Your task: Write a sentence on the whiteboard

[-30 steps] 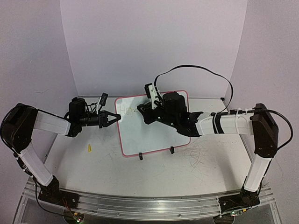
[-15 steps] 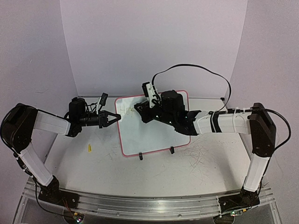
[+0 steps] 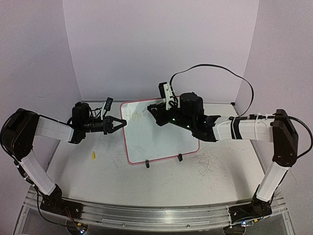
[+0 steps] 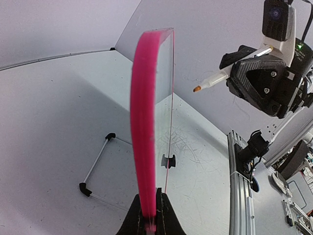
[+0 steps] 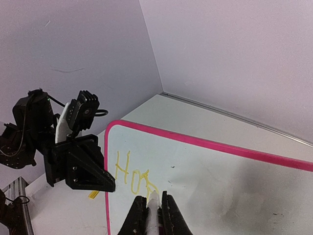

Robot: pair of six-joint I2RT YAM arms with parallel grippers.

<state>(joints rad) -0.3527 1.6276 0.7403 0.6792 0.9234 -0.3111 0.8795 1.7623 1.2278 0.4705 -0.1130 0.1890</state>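
The whiteboard (image 3: 164,139) stands propped on the table with its pink frame (image 4: 145,122) seen edge-on in the left wrist view. My left gripper (image 3: 119,124) (image 4: 150,197) is shut on the board's left edge. My right gripper (image 3: 152,109) (image 5: 152,199) is shut on a white marker (image 5: 153,210) (image 4: 215,80). The marker's tip sits by the last yellow letter. In the left wrist view a small gap shows between the tip and the board face. Of the sentence (image 5: 134,175) (image 3: 133,115) the yellow letters "Hop" show at the board's upper left.
A yellow marker cap (image 3: 93,155) lies on the table left of the board. Two black clip feet (image 3: 147,164) hold the board's lower edge, and a wire stand (image 4: 95,164) sits behind it. Grey scratch marks (image 3: 208,161) cover the table. Walls close off the back and sides.
My right arm has drawn back to the right and its gripper with the marker has shifted up and right over the board. The left gripper and the board have not moved.
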